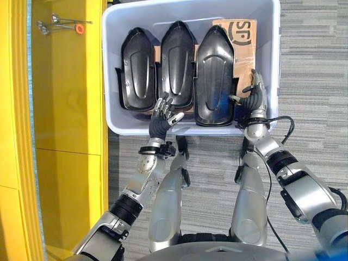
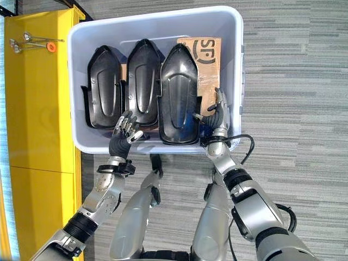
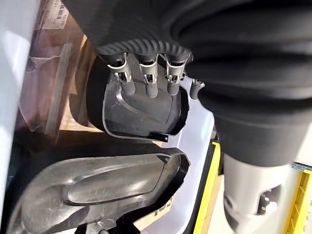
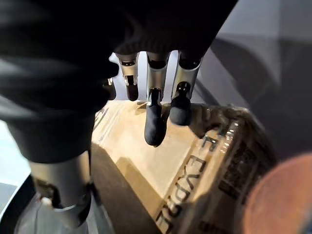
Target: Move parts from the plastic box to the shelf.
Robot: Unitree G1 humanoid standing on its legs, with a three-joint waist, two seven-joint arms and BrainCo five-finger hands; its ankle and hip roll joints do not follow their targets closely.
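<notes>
The left hand is at the middle black part, the right hand beside the rightmost black part (image 1: 216, 76) in the plastic box (image 1: 272, 65), apparently to lift it; left hand (image 1: 161, 118) and right hand (image 1: 254, 97) fingers released, grasping nothing; yellow shelf (image 1: 65, 98) alongside.

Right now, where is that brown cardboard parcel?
The cardboard parcel lies in the plastic box's far right corner, beside the rightmost black part, just beyond the right hand.

Grey striped carpet floor (image 1: 315, 70) under even bright light. A yellow shelf unit (image 1: 65, 109) stands along the left, small metal fittings with an orange washer (image 1: 80, 28) lying on it.
</notes>
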